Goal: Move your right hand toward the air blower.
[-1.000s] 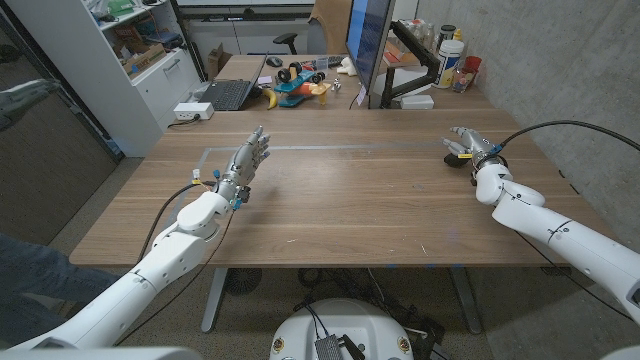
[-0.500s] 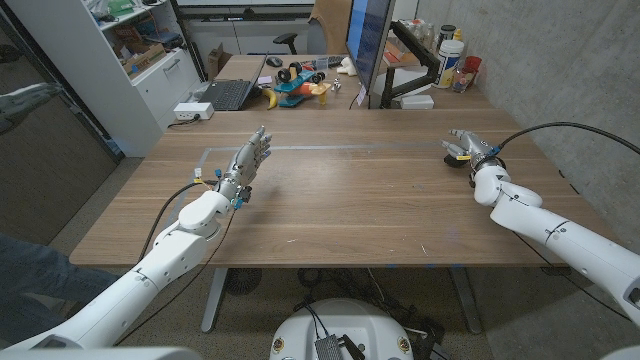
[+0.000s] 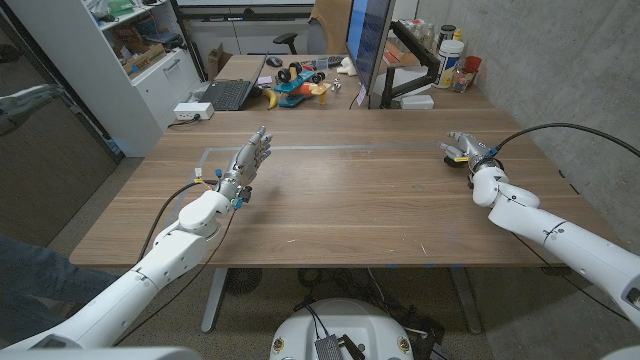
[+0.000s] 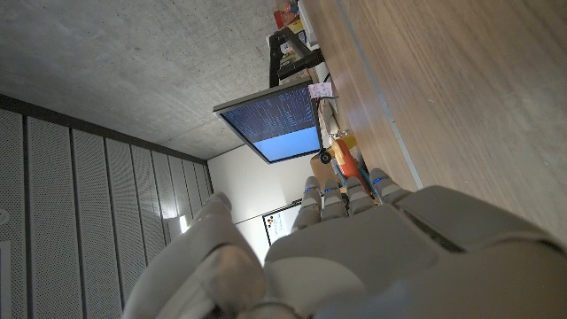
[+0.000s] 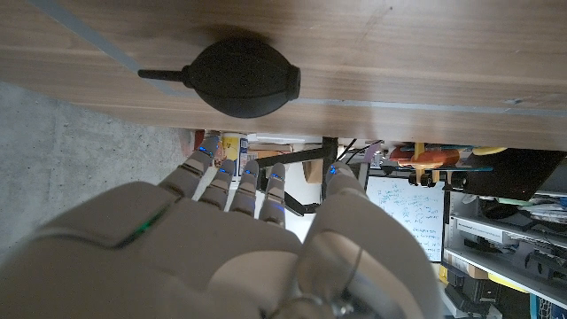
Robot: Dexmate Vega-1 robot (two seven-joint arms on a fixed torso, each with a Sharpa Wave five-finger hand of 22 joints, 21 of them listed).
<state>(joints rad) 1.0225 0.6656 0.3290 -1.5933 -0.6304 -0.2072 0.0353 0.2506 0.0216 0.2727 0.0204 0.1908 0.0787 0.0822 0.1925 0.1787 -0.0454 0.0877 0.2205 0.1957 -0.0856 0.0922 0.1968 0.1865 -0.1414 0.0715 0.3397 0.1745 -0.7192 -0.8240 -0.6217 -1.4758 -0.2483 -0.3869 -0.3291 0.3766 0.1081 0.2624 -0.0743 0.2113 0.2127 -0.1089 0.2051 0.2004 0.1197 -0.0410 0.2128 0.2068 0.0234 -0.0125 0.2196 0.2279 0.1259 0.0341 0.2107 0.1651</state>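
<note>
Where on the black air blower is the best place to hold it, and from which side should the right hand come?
Probably the round bulb of the air blower, not the thin nozzle that sticks out sideways. It lies on its side on the table, so the right hand, just in front of it with fingers apart, can come from above and close around the bulb's widest part.

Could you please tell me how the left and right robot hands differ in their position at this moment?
The right robot hand is beside the black air blower, fingers reaching toward it without touching; the left robot hand has only bare table around it. The left sits nearer the table's middle, the right near its edge. Both hold nothing, fingers extended.
</note>
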